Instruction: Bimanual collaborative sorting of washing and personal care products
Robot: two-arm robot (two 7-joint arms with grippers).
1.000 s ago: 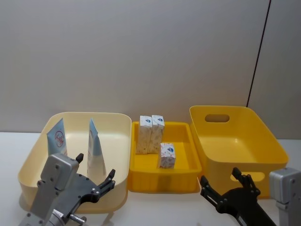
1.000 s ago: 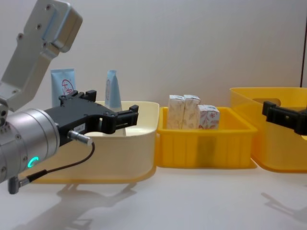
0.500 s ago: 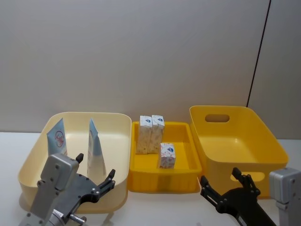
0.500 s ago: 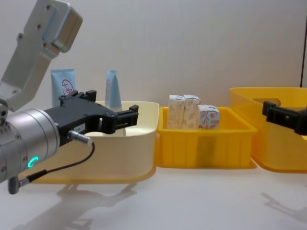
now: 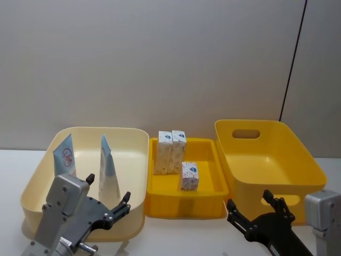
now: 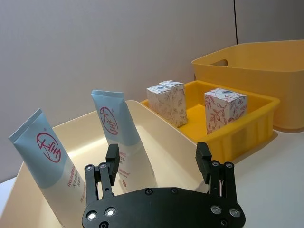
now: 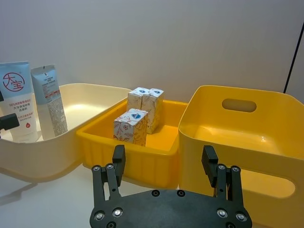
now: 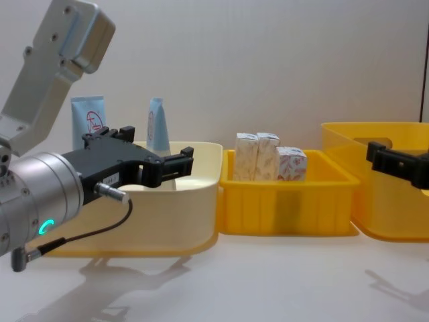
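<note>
two claws sit nearest the robot, both spread wide and holding nothing. the left gripper (image 5: 108, 188) is at 7 o'clock of the head view, over the near wall of the cream bin (image 5: 37, 178). the right gripper (image 5: 248, 199) is at 5 o'clock, before the near corner of the large yellow bin (image 5: 256, 124). between the bins, at centre, lies the shallow yellow tray (image 5: 184, 207). all three rest on the white table (image 8: 268, 282).

what could go wrong, as i judge it: the pale-blue tubes (image 5: 108, 168) stand on end, a little tilted, so a finger arriving off-centre would likely knock one flat rather than pinch it. the two far cartons (image 5: 164, 152) touch each other, so a claw closing on one may drag or tip its neighbour. a low approach would strike a rim and shove a container. if both arms head for the centre tray, they could foul each other.

counts: two tubes in the cream bin, the right tube (image 5: 108, 176) nearer at 4 o'clock, the left tube (image 5: 65, 154) farther at 10 o'clock. three cartons in the tray, the lone carton (image 5: 189, 176) at 4 o'clock, the pair at 12 o'clock. two bins, one tray.
</note>
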